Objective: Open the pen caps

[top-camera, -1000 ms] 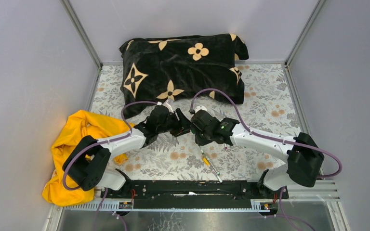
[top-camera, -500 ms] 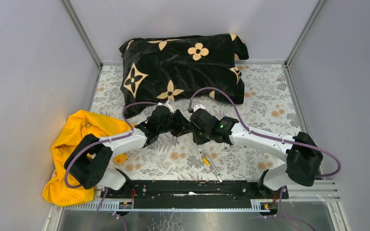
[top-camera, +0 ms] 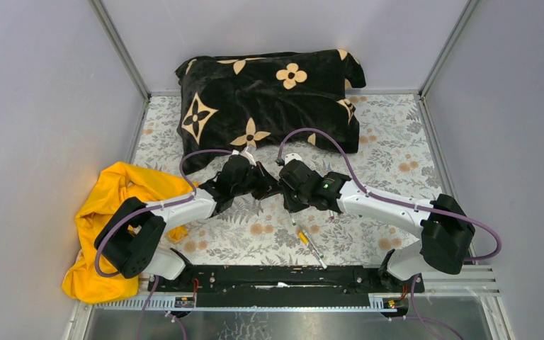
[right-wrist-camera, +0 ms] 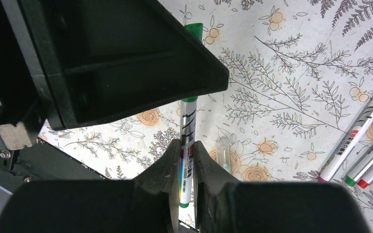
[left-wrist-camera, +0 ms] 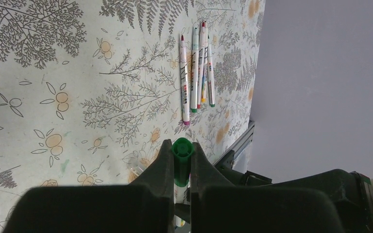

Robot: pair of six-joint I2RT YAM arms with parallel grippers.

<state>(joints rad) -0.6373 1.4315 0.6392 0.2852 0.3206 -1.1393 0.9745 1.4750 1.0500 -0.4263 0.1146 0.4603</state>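
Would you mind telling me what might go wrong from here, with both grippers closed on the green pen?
The left gripper pinches the green cap on its round sides, so it may slip off when pulled.
The right gripper holds the pen barrel by thin fingertips; the barrel may slide or twist rather than the cap releasing.
The pen hangs above the table, so a freed part could drop among the loose pens.

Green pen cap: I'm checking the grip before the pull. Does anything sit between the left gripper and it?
Nothing visible does. The left gripper is shut straight on the small green plastic pen cap, while the right gripper clamps the same pen's whitish barrel further along.
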